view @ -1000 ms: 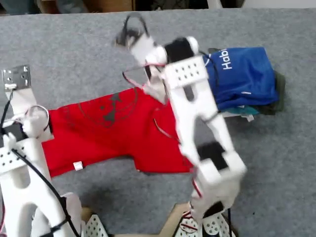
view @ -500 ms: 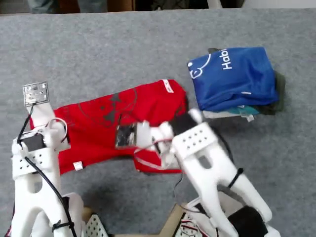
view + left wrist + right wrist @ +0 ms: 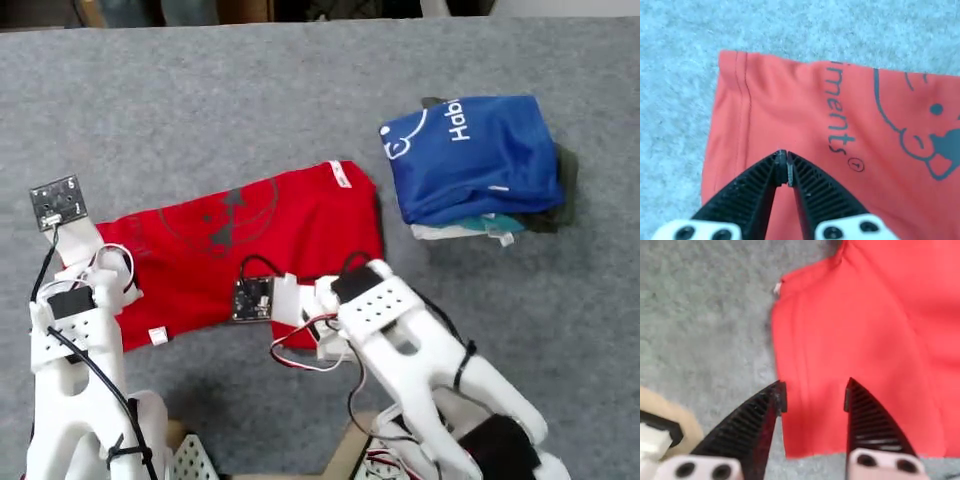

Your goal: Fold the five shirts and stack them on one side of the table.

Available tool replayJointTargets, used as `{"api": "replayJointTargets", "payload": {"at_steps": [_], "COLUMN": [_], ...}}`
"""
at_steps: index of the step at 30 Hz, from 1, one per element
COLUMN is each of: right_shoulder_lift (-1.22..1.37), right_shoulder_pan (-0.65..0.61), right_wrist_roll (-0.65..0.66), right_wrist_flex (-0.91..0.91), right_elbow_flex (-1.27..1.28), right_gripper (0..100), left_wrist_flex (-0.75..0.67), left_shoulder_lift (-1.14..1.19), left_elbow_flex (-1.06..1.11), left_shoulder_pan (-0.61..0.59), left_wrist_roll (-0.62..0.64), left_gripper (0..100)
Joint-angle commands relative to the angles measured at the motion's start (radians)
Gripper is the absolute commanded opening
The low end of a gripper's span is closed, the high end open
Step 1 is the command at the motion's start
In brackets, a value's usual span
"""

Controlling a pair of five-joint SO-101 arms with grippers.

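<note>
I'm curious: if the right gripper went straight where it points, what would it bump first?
Probably the red shirt: the open right gripper points at its edge. Depth is unclear.

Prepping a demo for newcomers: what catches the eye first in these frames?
The red shirt lies across the grey table, the left pincer shut above its hem end, the right pincer open over its near edge. To its right in the high view sits a stack of folded shirts, blue shirt on top.

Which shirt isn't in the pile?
The red shirt. It lies spread out by itself on the table, while the blue shirt sits folded on top of the stack off to one side.
</note>
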Motion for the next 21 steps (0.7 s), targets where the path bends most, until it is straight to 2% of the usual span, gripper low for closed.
{"api": "replayJointTargets", "payload": {"at_steps": [1, 4, 14, 21], "right_shoulder_lift": [0.099, 0.197, 0.259, 0.26], "right_shoulder_pan": [-0.012, -0.011, -0.011, -0.012], "right_wrist_roll": [-0.009, -0.009, 0.015, 0.017], "right_wrist_flex": [-0.078, -0.141, -0.121, -0.123], "right_elbow_flex": [-0.001, -0.002, -0.054, -0.054], "right_gripper": [20.1, 19.9, 19.6, 1.2], "left_wrist_flex": [-0.015, -0.017, -0.017, -0.017], "left_shoulder_lift": [-0.018, -0.018, -0.017, -0.011], "left_elbow_flex": [-0.004, -0.002, 0.002, 0.002], "left_shoulder_pan": [-0.005, -0.005, -0.008, -0.004], "left_wrist_roll": [0.014, 0.014, 0.014, 0.011], "left_gripper": [3, 3, 3, 3]}}
